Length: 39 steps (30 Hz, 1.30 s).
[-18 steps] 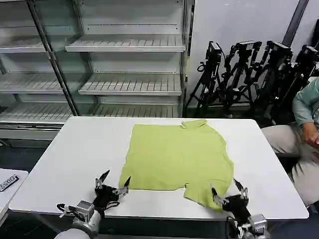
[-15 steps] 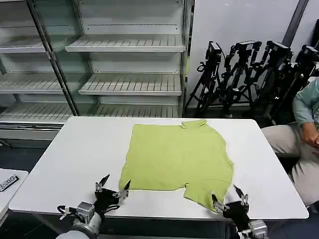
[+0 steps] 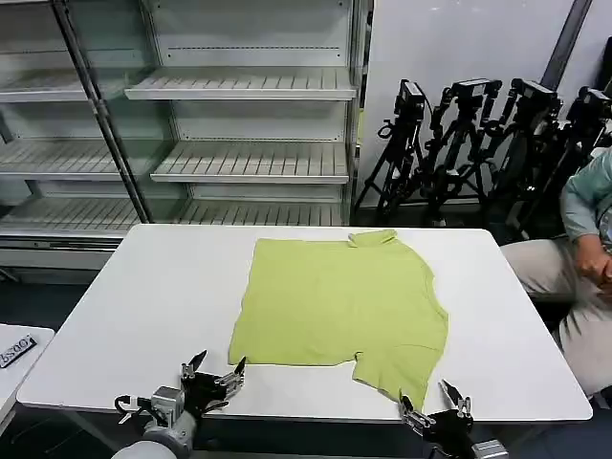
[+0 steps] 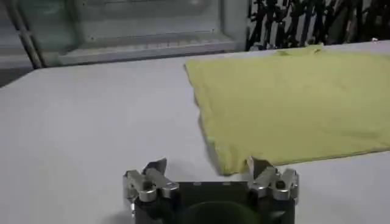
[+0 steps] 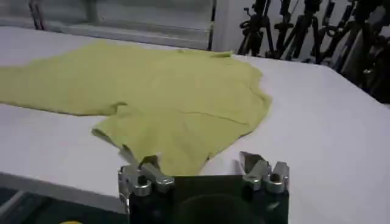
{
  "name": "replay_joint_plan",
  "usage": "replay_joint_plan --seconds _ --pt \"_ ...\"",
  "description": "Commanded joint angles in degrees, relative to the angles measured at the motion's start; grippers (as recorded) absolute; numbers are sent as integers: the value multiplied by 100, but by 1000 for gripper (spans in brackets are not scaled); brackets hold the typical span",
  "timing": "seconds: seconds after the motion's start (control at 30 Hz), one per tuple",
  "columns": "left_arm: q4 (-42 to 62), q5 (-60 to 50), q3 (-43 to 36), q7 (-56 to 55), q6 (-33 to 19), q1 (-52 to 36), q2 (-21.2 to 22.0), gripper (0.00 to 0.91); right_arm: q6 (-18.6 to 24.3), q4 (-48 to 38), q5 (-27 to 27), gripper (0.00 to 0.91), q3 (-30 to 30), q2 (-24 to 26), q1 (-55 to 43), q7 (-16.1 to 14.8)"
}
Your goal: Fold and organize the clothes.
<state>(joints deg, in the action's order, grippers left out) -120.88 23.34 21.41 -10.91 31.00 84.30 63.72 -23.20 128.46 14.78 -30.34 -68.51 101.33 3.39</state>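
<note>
The clothes are one lime yellow-green short-sleeved shirt (image 3: 339, 301), lying partly folded on the white table (image 3: 143, 296) with its collar at the right. My left gripper (image 3: 216, 367) is open at the table's near edge, just short of the shirt's near left corner (image 4: 230, 163). My right gripper (image 3: 429, 403) is open too, low at the near edge beside the sleeve (image 5: 167, 140) that points toward me. Neither gripper holds any fabric. The shirt (image 4: 292, 103) spreads out ahead of the left gripper (image 4: 207, 167), and its sleeve lies before the right gripper (image 5: 198, 163).
Grey wire shelves (image 3: 239, 163) stand behind the table. Black tripods (image 3: 488, 134) cluster at the back right. A seated person (image 3: 583, 258) is at the right edge, clear of the shirt. A small white side table (image 3: 14, 359) sits at the left.
Both grippers have moved slightly lower, still close to the shirt's near edge. The shirt lies as before.
</note>
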Motion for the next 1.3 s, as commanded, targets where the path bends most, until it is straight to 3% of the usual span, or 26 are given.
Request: replay_joint_plan --seconds 0.03,0.53,0.77,1.0,1.3 --pt "58 86 -15 -81 197 -15 28 10 -213 -22 190 0 43 -2 16 11" --pt "-211 78 -137 131 27 49 26 20 -165 13 469 0 4 38 -136 -84" --pt "-299 74 -176 181 11 -761 139 20 -266 63 603 0 -132 57 -898 -78" --pt "694 134 -259 363 105 -2010 343 20 -556 -1025 609 0 -30 55 -2880 -40" --pt "1733 376 -429 397 127 -3017 537 20 -583 -2448 562 0 481 -93 -4425 -62"
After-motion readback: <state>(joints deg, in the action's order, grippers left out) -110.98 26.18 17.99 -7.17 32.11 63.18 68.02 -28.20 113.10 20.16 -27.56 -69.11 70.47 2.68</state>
